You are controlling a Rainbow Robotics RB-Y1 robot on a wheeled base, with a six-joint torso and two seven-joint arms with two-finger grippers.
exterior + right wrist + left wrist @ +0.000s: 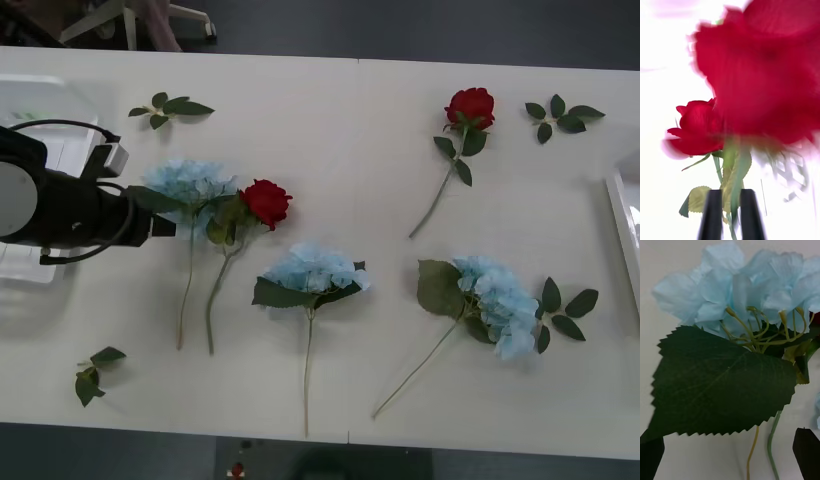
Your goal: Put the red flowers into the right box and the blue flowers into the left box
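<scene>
Blue flowers: three fluffy pale heads on the white table, one toward the left edge, one mid-table nearer the front edge, one toward the right edge. Red flowers: one rose touching the leftmost blue head, another near the far edge. Left box at the left edge, under the arm; right box rim at the right edge.

Left gripper against the leftmost blue head's leaf. Its wrist view: black fingers spread wide, released, a serrated matte leaf between them, thin stems beneath papery petals.

Right gripper: black fingers clenched on a rose stem; velvety roses in close view.
</scene>
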